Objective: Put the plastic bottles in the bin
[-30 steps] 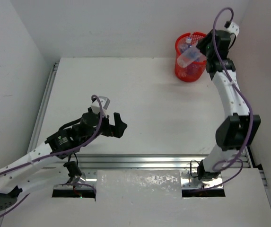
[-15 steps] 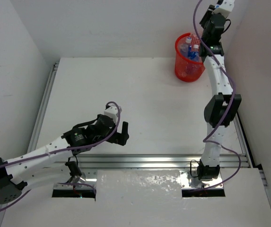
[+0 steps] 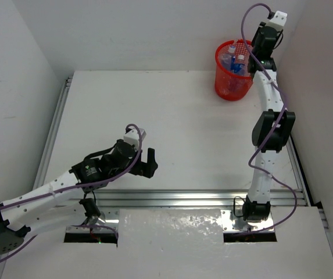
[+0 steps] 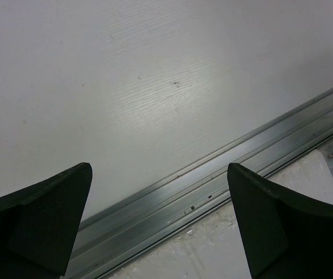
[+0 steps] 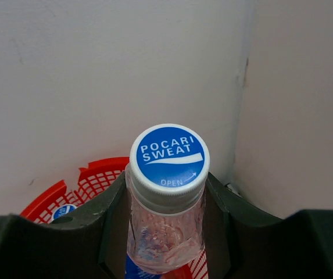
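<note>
The red mesh bin (image 3: 232, 81) stands at the far right corner of the table. Several bottles (image 3: 233, 58) stick up inside it. My right gripper (image 3: 266, 35) is at the bin's right rim, shut on a clear bottle with a blue cap (image 5: 169, 157). In the right wrist view the gripper (image 5: 166, 197) holds that bottle by its neck, with the bin's rim (image 5: 99, 167) below it. Another blue cap (image 5: 65, 210) shows inside the bin. My left gripper (image 3: 149, 163) is open and empty low over the near table; in its wrist view (image 4: 160, 200) nothing lies between the fingers.
An aluminium rail (image 4: 212, 174) runs along the table's near edge under the left gripper. White walls close in right behind and to the right of the bin (image 5: 294, 87). The right arm (image 3: 269, 128) stretches up along the table's right side.
The right arm has straightened and moved its wrist behind the bin; the held bottle has gone from tilted across the bin to upright at its rim. The left gripper has moved slightly lower.
</note>
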Robot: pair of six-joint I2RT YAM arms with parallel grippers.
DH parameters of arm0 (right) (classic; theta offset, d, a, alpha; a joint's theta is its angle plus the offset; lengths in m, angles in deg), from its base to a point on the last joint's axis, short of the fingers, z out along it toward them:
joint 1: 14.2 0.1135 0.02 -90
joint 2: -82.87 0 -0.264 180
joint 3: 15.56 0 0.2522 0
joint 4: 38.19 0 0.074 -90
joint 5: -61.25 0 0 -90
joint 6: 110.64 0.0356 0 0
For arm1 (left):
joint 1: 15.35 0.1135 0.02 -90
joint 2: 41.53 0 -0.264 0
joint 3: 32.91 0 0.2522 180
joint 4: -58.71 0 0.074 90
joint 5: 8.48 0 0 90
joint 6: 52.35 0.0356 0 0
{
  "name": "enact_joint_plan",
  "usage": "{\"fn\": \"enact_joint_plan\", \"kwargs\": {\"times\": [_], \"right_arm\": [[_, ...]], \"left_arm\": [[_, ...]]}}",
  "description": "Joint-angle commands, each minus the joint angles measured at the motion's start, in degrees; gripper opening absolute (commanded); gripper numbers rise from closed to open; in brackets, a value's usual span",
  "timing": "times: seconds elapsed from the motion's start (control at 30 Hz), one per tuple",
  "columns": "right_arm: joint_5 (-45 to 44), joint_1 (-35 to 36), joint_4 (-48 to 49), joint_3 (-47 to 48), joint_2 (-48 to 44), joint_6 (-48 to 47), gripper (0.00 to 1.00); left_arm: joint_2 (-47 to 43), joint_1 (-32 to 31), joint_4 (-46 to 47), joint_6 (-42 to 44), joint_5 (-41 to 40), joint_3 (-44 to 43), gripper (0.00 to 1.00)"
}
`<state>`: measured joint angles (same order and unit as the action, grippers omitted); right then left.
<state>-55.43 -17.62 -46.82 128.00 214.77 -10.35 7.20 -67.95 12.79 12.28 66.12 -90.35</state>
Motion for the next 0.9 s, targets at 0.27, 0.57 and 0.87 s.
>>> {"fn": "enact_joint_plan", "kwargs": {"times": [0.27,0.57,0.87], "right_arm": [[-4.6,-0.1,-3.3,4.3,-0.4,0.5,0.76],[-3.7,0.0,-7.8,5.7,-3.2,3.9,0.99],[-2.1,5.6,-9.8,4.3,-12.3,-0.4,0.99]], "left_arm": [[-2.3,-1.3,1.9,-0.3,-0.3,-0.1,1.0],[-3.2,-1.7,2.0,-0.5,-0.5,-0.1,1.0],[-2.1,-1.5,-6.1,-9.0,-18.9,-3.5,1.0]]}}
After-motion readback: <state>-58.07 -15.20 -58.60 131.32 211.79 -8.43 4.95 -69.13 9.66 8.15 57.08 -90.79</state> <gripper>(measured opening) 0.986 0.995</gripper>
